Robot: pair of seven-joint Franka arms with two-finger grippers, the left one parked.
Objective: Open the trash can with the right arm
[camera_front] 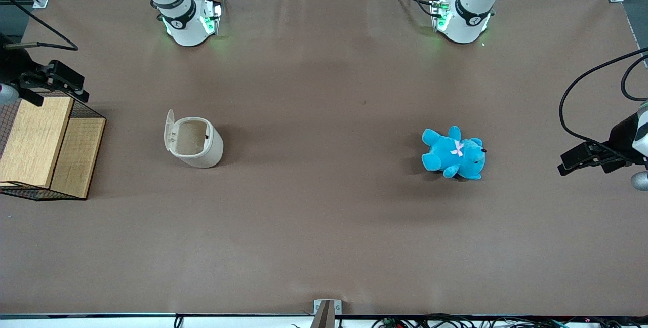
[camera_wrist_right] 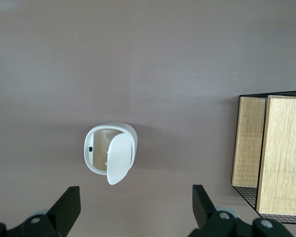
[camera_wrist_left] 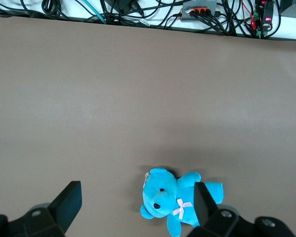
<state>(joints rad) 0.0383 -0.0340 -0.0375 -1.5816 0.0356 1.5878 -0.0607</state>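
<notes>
The cream-white trash can stands on the brown table toward the working arm's end. Its flip lid is swung up, and the beige inside shows. The right wrist view looks down on the trash can with the raised lid over part of its mouth. My right arm's gripper hangs well apart from the can, above the wire basket's edge that lies farther from the front camera. This gripper is open, its two black fingers wide apart with only bare table between them.
A black wire basket with wooden boards sits at the working arm's end of the table, also seen as the basket in the right wrist view. A blue teddy lies toward the parked arm's end.
</notes>
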